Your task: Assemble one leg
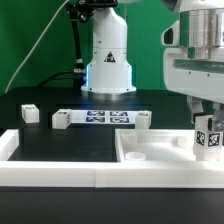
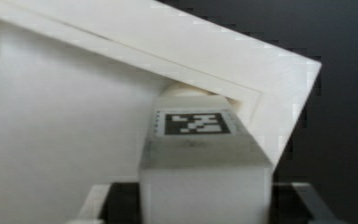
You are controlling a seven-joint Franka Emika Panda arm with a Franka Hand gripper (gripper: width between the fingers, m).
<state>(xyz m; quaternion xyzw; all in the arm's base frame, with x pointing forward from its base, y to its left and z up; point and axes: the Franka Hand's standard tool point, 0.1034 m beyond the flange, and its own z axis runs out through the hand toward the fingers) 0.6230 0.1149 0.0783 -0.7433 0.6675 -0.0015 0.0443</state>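
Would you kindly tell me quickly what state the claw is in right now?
Claw: closed on the leg, holding it upright over the corner of the white panel.

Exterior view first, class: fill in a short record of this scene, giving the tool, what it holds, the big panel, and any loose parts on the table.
tool: at the exterior view's right, shut on the leg
leg: upright white post with a tag, held above the panel's corner
panel: large white tray-like part, lying flat
loose parts: three small white posts on the black table
marker board: flat between two posts
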